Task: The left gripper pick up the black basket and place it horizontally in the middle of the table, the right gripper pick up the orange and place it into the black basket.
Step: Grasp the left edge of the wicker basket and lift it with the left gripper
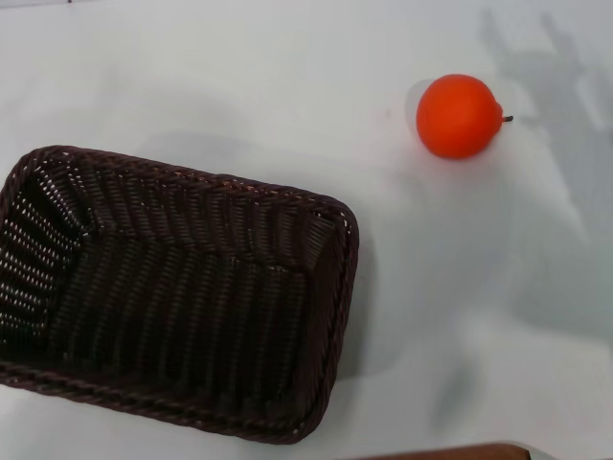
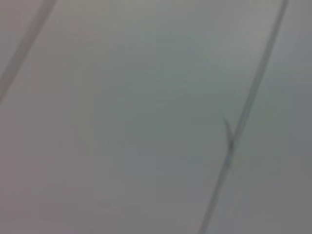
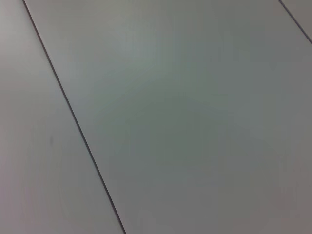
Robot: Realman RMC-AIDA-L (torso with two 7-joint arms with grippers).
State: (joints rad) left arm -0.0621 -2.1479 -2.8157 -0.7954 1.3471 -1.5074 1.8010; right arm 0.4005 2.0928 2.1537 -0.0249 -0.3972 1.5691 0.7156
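The black basket is a large dark woven wicker rectangle lying on the white table at the near left, open side up and empty, its long side running left to right with a slight tilt. The orange sits on the table at the far right, apart from the basket, its small dark stem pointing right. Neither gripper shows in the head view. Both wrist views show only a plain grey surface with thin dark seam lines, and no fingers.
A brown edge shows at the near border of the table. Faint grey shadows lie on the table at the far right. Bare white surface lies between the basket and the orange.
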